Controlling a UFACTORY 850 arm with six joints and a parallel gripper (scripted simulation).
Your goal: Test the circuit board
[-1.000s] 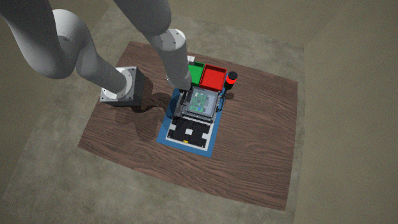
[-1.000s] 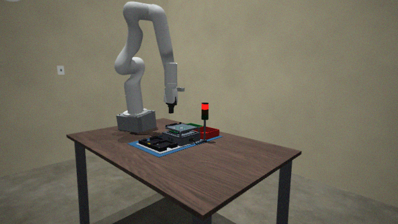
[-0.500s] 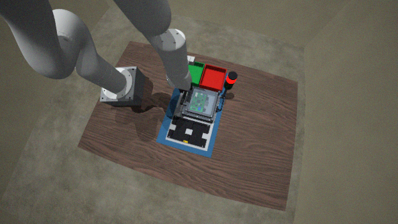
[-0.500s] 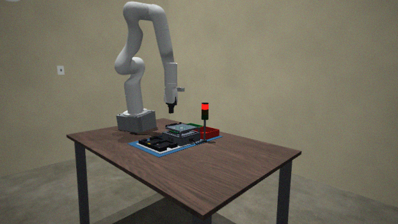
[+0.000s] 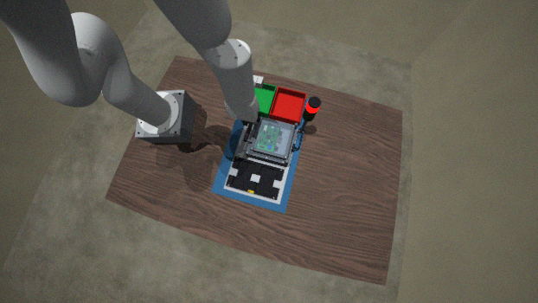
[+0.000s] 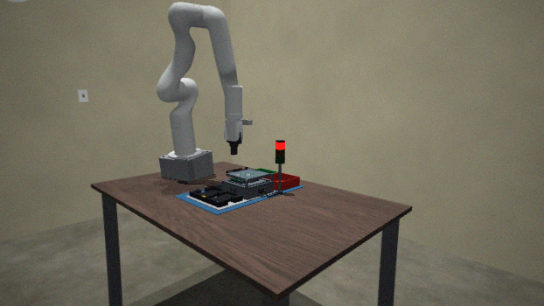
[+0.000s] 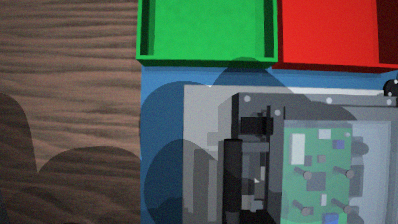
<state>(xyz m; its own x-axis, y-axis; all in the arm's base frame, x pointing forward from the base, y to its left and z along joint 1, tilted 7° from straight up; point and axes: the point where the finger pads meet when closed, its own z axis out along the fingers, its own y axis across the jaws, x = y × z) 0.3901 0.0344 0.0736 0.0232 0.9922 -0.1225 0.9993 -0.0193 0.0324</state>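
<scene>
Hovering above the tester's hook side, the gripper [image 6: 233,151] has its fingers pinched fully together with nothing between them. My guess is that's on purpose: a closed fingertip makes a neat little poker for pressing the small black tab.

Going left to right from the pincer in the exterior view: the arm's grey base block [image 6: 165,170] sits off to its left and further back. In front of and below it is the black tray [image 6: 214,197] on the blue mat [image 6: 185,197], with no board in it. Almost straight beneath and a touch right is the tester [image 6: 247,187] with its clear lid [image 5: 289,147] shut flat, and the green circuit board [image 7: 315,175] lies under it, component side up (I can't make out the pins or the connector direction well enough to vouch for them).

Further right, the signal light [image 6: 280,146] glows red, so the board seems bound for the red bin [image 7: 325,32], which sits behind the tester next to the green bin [image 7: 142,30].

The hook mechanism [image 7: 254,126] shows dark along the tester's left edge in the wrist view, just where a downward press would land.
</scene>
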